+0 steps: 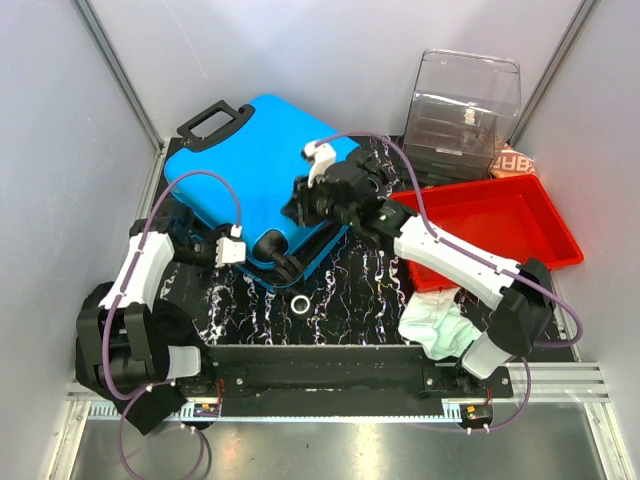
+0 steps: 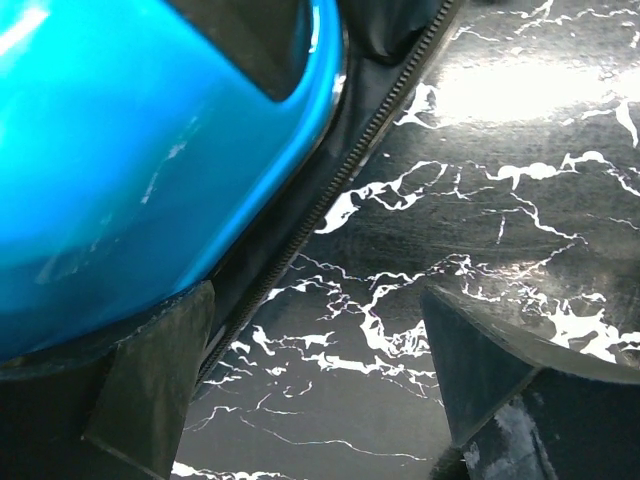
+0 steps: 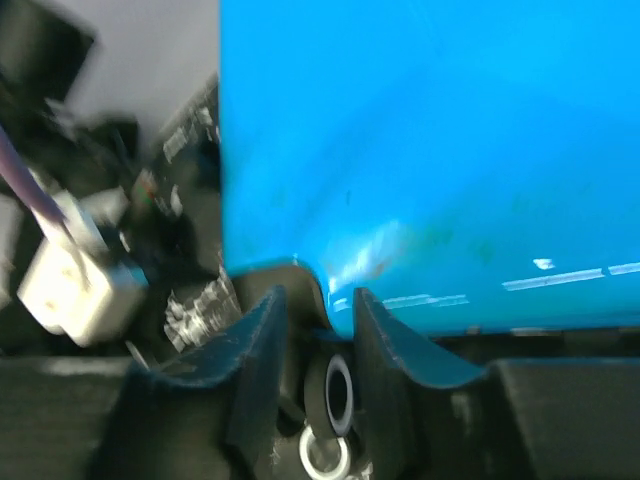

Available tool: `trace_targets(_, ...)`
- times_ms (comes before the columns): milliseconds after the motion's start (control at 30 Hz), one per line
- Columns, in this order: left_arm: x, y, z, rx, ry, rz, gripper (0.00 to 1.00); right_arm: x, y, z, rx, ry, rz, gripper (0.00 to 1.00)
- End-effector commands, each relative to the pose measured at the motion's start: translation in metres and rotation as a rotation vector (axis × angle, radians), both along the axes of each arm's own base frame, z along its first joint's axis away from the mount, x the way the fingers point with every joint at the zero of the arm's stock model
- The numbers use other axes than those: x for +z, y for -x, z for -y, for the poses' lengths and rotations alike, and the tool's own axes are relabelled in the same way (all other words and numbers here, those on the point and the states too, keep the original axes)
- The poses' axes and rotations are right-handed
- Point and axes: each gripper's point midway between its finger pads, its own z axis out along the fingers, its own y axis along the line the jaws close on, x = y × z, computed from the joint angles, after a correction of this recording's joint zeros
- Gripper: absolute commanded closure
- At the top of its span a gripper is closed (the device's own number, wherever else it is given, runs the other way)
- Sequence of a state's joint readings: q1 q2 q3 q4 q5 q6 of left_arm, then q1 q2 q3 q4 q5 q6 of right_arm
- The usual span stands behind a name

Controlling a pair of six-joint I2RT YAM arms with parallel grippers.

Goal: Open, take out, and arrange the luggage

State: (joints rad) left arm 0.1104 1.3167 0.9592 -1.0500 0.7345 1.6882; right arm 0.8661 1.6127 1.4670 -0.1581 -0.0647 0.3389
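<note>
The bright blue luggage [image 1: 255,165] lies flat at the back left, black handle [image 1: 213,122] toward the far left and wheels [image 1: 280,252] at its near corner. My right gripper [image 1: 305,205] is at its right edge near the wheels. In the right wrist view the fingers [image 3: 262,335] stand close together with the blue shell's [image 3: 430,150] corner beyond them, above a black-and-white wheel [image 3: 340,395]. My left gripper [image 1: 226,246] sits at the near edge. Its fingers [image 2: 150,385] are wide open over the marble table [image 2: 400,300], beside the shell [image 2: 130,150] and the zipper [image 2: 330,190].
A red tray [image 1: 545,235] lies at the right with a clear plastic box [image 1: 465,105] behind it and an orange-white item [image 1: 515,160] between. A white cloth [image 1: 435,325] lies at the near right. A small white ring [image 1: 300,305] sits on the table by the wheels.
</note>
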Motion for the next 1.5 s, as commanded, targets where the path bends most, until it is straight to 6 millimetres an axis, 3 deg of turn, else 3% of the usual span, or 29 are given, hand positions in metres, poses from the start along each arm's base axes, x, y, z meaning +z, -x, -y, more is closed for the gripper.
trace_targets(0,0.024,-0.028,0.011,0.009,0.070,0.134,0.07,-0.035,0.038,-0.005,0.151,0.222,0.125,0.49)
trace_targets(67,0.025,-0.032,0.011,0.016,0.072,0.137,0.07,-0.050,0.045,-0.008,0.193,0.267,0.125,0.39)
trace_targets(100,0.025,-0.032,0.012,0.016,0.073,0.135,0.07,-0.058,0.047,-0.009,0.213,0.294,0.129,0.28)
trace_targets(200,0.026,-0.033,0.012,0.022,0.076,0.136,0.07,-0.072,0.046,-0.007,0.215,0.332,0.118,0.11)
trace_targets(233,0.026,-0.034,0.012,0.025,0.075,0.139,0.07,-0.075,0.047,-0.008,0.220,0.338,0.114,0.01)
trace_targets(367,0.025,-0.035,0.013,0.026,0.075,0.135,0.07,-0.087,0.059,-0.018,0.269,0.374,0.117,0.00)
trace_targets(567,0.030,-0.038,0.013,0.029,0.081,0.145,0.07,-0.121,0.067,-0.024,0.324,0.457,0.087,0.00)
trace_targets(700,0.030,-0.038,0.013,0.031,0.077,0.143,0.07,-0.134,0.063,-0.025,0.304,0.478,0.083,0.00)
trace_targets(867,0.029,-0.037,0.013,0.031,0.074,0.142,0.07,-0.134,0.048,-0.031,0.242,0.455,0.120,0.00)
trace_targets(1033,0.032,-0.039,0.013,0.036,0.076,0.143,0.07,-0.141,0.040,-0.034,0.211,0.465,0.122,0.21)
trace_targets(1300,0.036,-0.040,0.014,0.035,0.072,0.153,0.07,-0.158,0.036,-0.027,0.183,0.524,0.102,0.23)
trace_targets(1433,0.036,-0.040,0.015,0.036,0.074,0.149,0.07,-0.155,0.035,-0.029,0.182,0.519,0.105,0.65)
trace_targets(1467,0.036,-0.040,0.014,0.038,0.071,0.149,0.07,-0.153,0.034,-0.031,0.182,0.511,0.110,0.87)
